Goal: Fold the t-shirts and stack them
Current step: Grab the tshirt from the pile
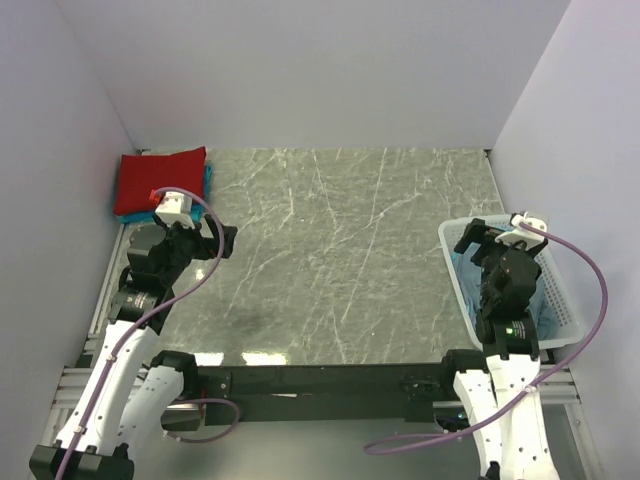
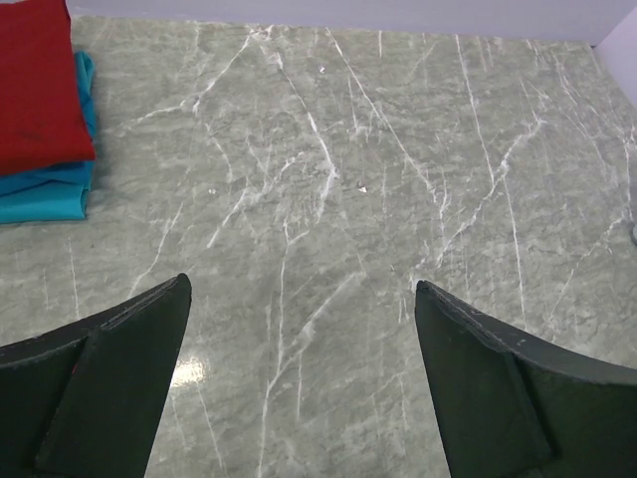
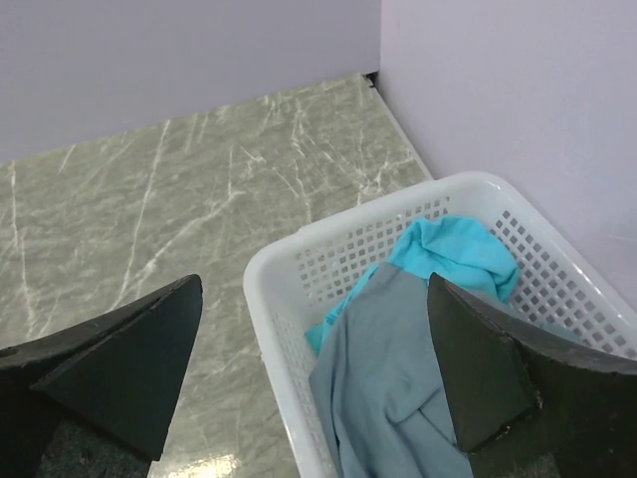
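Observation:
A folded red t-shirt [image 1: 160,181] lies on folded turquoise ones [image 1: 207,180] at the table's far left corner; the stack also shows in the left wrist view, red [image 2: 38,90] over turquoise [image 2: 45,194]. A slate-blue t-shirt [image 3: 398,398] and a turquoise one [image 3: 453,249] lie crumpled in the white basket [image 3: 299,259] at the right. My left gripper [image 2: 299,378] is open and empty above bare table, near the stack. My right gripper [image 3: 314,378] is open and empty above the basket's far-left part, over the slate-blue shirt.
The grey marble table [image 1: 340,260] is walled by pale panels at the back and both sides. The white perforated basket [image 1: 570,310] stands at the right edge, close to the right wall.

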You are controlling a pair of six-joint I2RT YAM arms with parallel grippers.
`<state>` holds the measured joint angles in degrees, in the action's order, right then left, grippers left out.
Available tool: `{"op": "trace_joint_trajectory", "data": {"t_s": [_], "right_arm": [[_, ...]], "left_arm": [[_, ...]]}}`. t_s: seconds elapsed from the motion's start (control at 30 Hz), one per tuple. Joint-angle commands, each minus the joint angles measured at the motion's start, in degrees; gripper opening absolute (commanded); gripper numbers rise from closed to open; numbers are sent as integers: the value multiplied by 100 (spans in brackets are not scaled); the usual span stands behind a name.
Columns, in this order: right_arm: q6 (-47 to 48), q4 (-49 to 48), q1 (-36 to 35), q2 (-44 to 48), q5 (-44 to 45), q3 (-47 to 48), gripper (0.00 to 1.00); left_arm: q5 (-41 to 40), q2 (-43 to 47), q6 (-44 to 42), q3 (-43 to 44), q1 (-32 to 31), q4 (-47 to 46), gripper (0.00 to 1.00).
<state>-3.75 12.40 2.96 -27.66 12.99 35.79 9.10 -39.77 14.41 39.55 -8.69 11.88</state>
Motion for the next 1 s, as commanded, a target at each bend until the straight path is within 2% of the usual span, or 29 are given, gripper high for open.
{"op": "trace_joint_trajectory", "data": {"t_s": [0.0, 0.17, 0.37, 0.47, 0.63, 0.7, 0.8, 0.97], "right_arm": [[207, 86, 143, -81, -94, 332, 100], [1463, 744, 495, -459, -771, 849, 100], [1702, 1509, 881, -1047, -2044, 1437, 99], [1816, 2089, 1583, -1661, -2976, 1886, 98], [2281, 2871, 2559, -2515, -3715, 2467, 91], [2439, 3136, 2937, -2884, -3734, 2634, 89], [2510, 3049, 3017, -3297, -3017, 2644, 86], [2467, 2575, 3009, -4175, -2276, 2591, 75]], "left_arm": [[-40, 145, 17, 26, -36, -116, 99], [-75, 206, 18, 35, -80, -98, 99], [-67, 215, 35, 62, -107, -72, 99], [-32, 215, 61, 62, -116, -54, 99], [56, 224, 70, 70, -160, -54, 100], [118, 215, 79, 88, -168, -45, 99], [144, 215, 88, 79, -168, -63, 100], [241, 171, 114, 79, -168, -89, 99]]}}
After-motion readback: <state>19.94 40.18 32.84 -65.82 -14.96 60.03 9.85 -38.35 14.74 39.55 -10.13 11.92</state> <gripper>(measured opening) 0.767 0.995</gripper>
